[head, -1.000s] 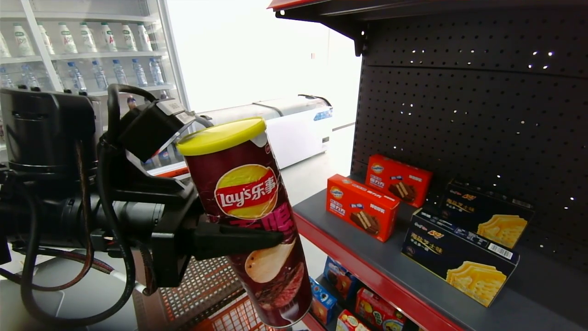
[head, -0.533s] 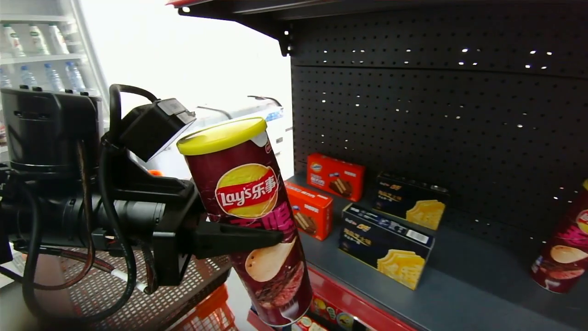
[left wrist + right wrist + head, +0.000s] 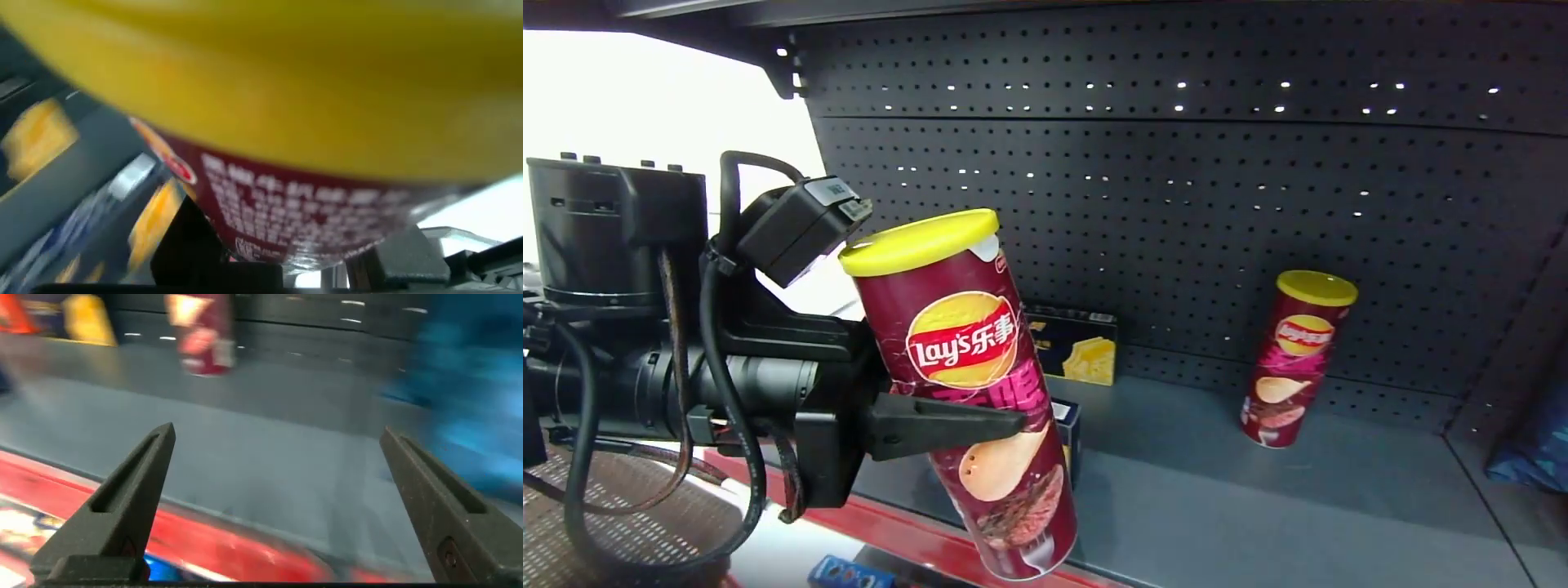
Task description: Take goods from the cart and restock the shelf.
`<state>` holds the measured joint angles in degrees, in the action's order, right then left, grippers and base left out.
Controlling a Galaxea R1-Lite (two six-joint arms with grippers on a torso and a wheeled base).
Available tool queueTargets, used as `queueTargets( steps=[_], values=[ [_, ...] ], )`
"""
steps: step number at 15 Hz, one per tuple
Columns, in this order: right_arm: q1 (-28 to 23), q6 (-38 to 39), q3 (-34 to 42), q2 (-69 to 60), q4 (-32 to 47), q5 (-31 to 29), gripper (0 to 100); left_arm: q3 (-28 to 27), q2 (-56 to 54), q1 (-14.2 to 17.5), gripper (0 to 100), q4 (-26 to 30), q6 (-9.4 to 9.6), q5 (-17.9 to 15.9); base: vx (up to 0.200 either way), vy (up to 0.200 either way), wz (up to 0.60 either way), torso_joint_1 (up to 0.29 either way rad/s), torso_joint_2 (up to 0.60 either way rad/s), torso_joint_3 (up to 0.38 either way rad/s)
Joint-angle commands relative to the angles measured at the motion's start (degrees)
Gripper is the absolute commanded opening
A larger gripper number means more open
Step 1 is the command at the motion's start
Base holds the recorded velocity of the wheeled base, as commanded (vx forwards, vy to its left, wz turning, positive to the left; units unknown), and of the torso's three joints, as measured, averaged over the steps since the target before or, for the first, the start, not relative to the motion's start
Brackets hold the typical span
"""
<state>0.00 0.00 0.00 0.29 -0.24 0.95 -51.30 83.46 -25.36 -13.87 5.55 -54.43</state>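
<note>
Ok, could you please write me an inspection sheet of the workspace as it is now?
Surface: grey shelf, red front edge.
Job's things: chip can held tilted at the shelf front; second can upright near the back.
Clutter: dark box at the back; blue package at far right.
Hands: left hand shut on chip can; right hand open, empty.
Cables: black cables looping by left arm.
Surroundings: black pegboard wall behind shelf.

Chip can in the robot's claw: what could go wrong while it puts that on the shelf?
1. The chip can leans in the left gripper; released at that angle, it might topple.
2. Its base looks about level with the shelf's red front edge, so it may catch there going in.
3. A dark box stands close behind it and could get pushed.
</note>
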Motion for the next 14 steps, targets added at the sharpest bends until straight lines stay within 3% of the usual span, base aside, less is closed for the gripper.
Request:
queueTargets(
  steps=[1,5,14],
  values=[
    [0.0,0.0,0.0,0.06,-0.02,0.02,100,-0.03,0.13,0.04,0,-0.01,-0.01,0.03,0.0,0.0,-0.6,-0.002,0.01,0.007],
    [0.0,0.0,0.0,0.06,-0.02,0.02,100,0.06,0.13,0.04,0,-0.01,-0.01,0.11,0.0,0.0,-0.6,0.004,0.0,0.004],
    [0.0,0.0,0.0,0.06,-0.02,0.1,100,0.32,-0.05,0.04,0,0.07,-0.1,1.61,0.0,0.0,0.0,0.0,0.0,0.0]
  ],
)
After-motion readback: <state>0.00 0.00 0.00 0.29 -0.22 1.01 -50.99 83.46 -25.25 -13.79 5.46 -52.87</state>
